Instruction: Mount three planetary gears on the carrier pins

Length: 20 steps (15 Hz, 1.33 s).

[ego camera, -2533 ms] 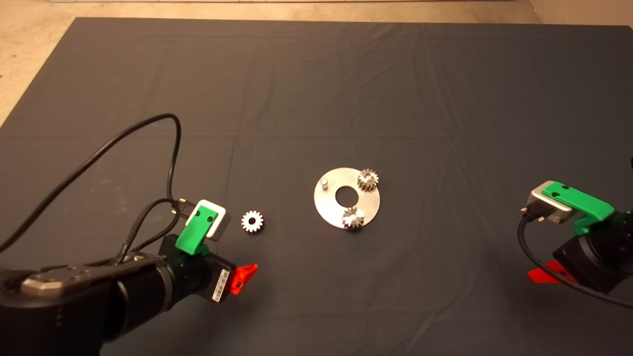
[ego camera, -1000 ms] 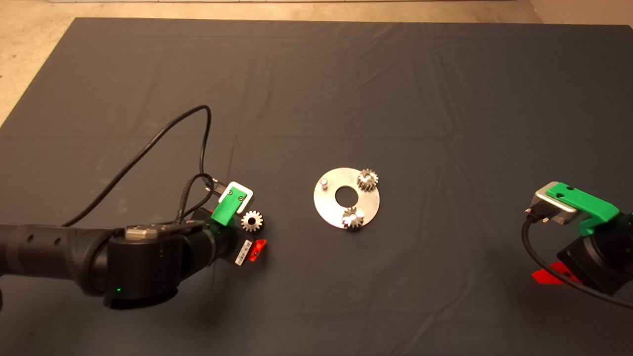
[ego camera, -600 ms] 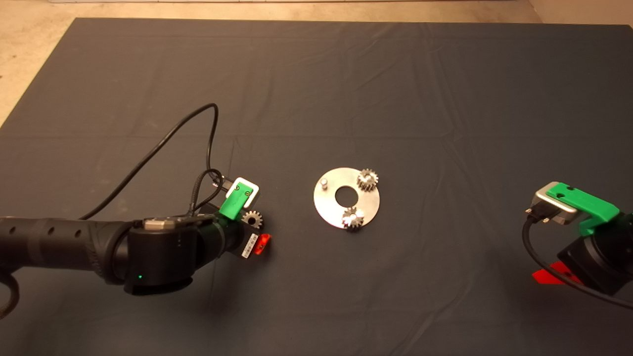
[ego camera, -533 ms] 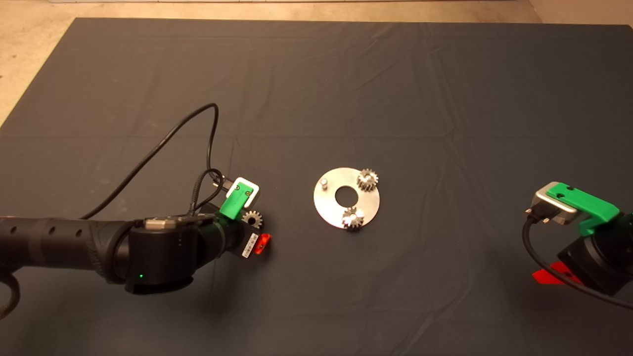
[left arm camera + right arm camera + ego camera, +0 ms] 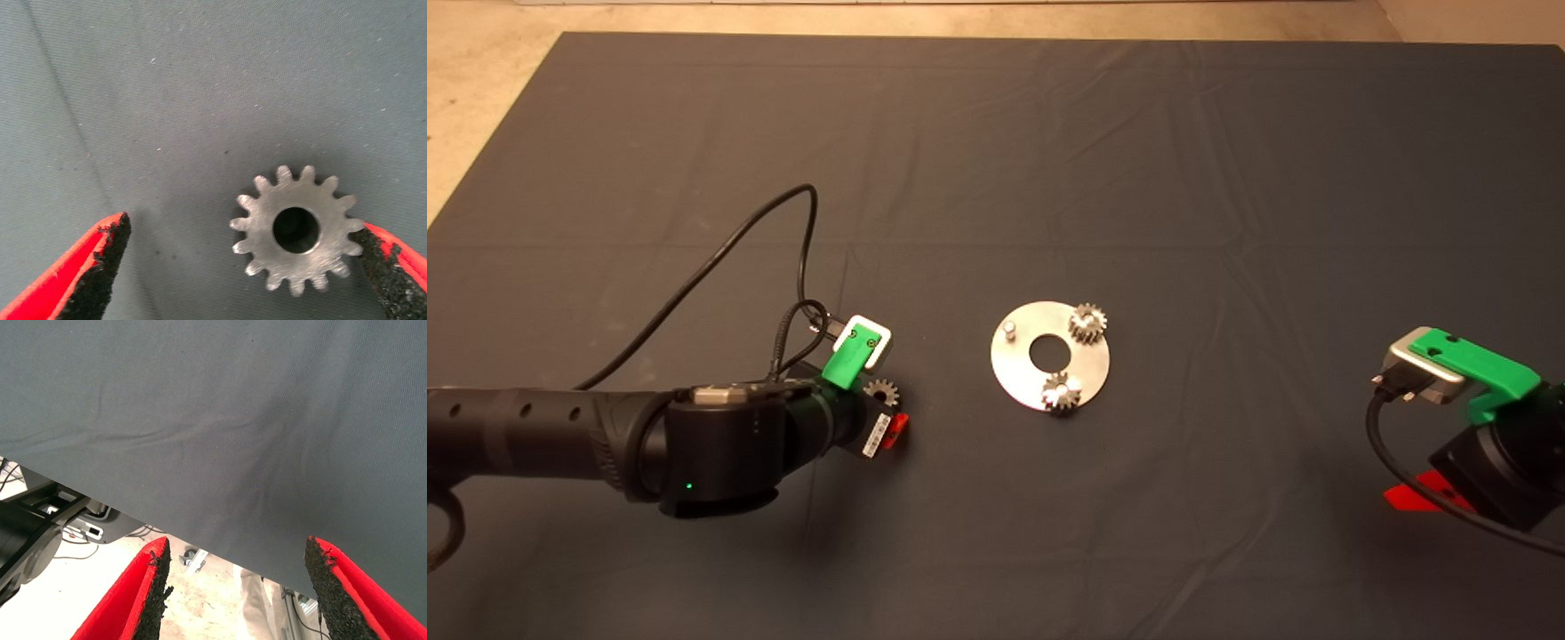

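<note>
Currently we're holding the left gripper (image 5: 243, 267) spread wide around the loose gear (image 5: 297, 230), one pad (image 5: 387, 277) touching its teeth. Beyond it, the disc (image 5: 1050, 356) is carrying two gears and one bare pin (image 5: 1009, 331). Right gripper (image 5: 237, 593) is sitting parked, fingers apart.

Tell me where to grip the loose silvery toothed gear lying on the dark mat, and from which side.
Grip the loose silvery toothed gear across its toothed rim, coming straight down. It lies flat on the dark mat, so only the rim offers opposing faces. The left tool is open around it, one pad already at the teeth, the other well clear.
</note>
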Motion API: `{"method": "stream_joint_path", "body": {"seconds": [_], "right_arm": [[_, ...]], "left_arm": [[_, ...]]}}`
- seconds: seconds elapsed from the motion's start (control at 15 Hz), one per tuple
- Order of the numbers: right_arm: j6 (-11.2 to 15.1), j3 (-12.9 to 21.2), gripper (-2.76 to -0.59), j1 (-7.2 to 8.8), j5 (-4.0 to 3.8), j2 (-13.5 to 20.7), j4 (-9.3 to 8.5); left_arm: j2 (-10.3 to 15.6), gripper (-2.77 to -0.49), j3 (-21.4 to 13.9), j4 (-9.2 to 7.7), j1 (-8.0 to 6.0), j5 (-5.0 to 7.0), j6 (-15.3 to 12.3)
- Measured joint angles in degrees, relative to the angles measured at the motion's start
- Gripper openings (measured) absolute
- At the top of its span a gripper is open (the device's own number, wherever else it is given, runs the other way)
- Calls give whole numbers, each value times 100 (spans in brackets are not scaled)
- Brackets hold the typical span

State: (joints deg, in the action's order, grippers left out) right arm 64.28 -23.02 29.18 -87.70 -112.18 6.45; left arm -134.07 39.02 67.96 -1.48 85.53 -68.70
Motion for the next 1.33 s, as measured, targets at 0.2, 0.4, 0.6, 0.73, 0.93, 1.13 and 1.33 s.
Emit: {"method": "stream_joint_path", "body": {"seconds": [0.2,0.4,0.6,0.73,0.93,1.13,1.33], "right_arm": [[-2,0,-188,0,0,0,0],[-15,0,-188,0,0,0,0],[-15,0,-188,0,0,0,0],[-17,0,-188,0,-1,0,0],[-17,0,-188,0,0,0,0],[-15,0,-188,0,0,0,0],[-17,0,-188,0,0,0,0]], "left_arm": [[0,-102,0,-1,0,-68,-64],[13,-118,0,0,-1,-81,-76],[12,-132,0,0,0,-92,-94],[12,-141,-2,0,-1,-92,-105],[12,-158,-11,-2,0,-116,-105],[9,-171,-16,-2,0,-120,-105],[12,-184,-44,-2,0,-120,-105]]}}
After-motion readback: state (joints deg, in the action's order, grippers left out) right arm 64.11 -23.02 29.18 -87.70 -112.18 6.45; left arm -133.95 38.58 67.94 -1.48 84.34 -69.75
